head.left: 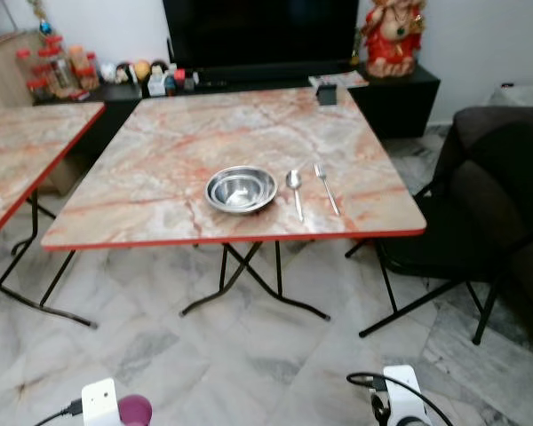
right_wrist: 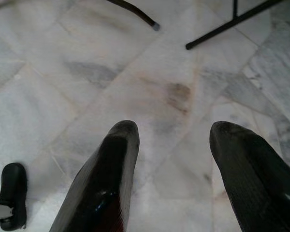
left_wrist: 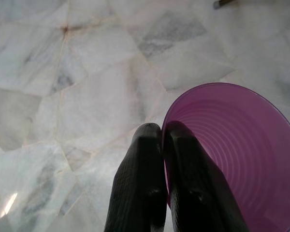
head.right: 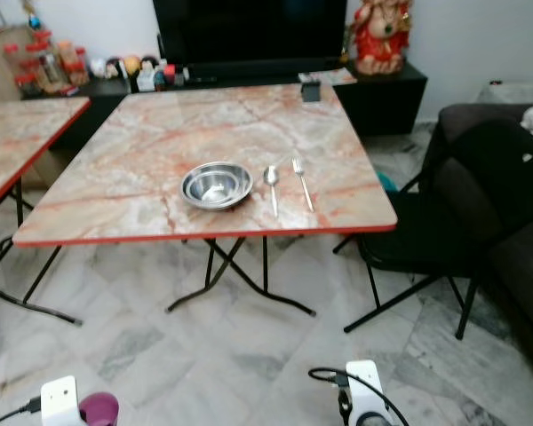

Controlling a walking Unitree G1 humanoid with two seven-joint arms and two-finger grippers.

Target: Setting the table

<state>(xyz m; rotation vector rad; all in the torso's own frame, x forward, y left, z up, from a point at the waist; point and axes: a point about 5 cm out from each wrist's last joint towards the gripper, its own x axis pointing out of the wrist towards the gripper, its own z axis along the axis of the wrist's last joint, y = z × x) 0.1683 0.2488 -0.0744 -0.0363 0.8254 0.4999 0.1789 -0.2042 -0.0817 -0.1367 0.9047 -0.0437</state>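
While both arms hang low over the marble floor (head.left: pixel 249 364), the left gripper (left_wrist: pixel 162 133) pinches the rim of a purple cup (left_wrist: pixel 241 150), one finger inside the rim and the other outside it, pressed close together. From the head camera the cup shows as a purple shape at the lower edge, just beside the left wrist, well short of the table (head.left: pixel 160 160).

Over at the other arm, the right gripper (right_wrist: pixel 174 133) has its two black fingers (right_wrist: pixel 111 164) spread wide apart with nothing between them, pointing down at bare floor tiles. A table leg and a chair leg cross the far part of that wrist view.

On the marble-patterned table with its red edge, a steel bowl (head.left: pixel 240 189) sits near the front edge. A spoon (head.left: pixel 295 188) lies just beside the bowl on the robot's right, and a fork (head.left: pixel 325 186) lies just beside the spoon, both pointing roughly away from the robot. A small dark box (head.left: pixel 327 92) stands at the far edge of the table.

A black chair (head.left: pixel 466 222) stands at the right side of the table, near a dark sofa (head.left: pixel 524 177). A second table (head.left: pixel 18 151) of the same pattern stands to the left. Behind, a low black cabinet (head.left: pixel 400 93) carries a television (head.left: pixel 259 31) and a red statue (head.left: pixel 393 35).
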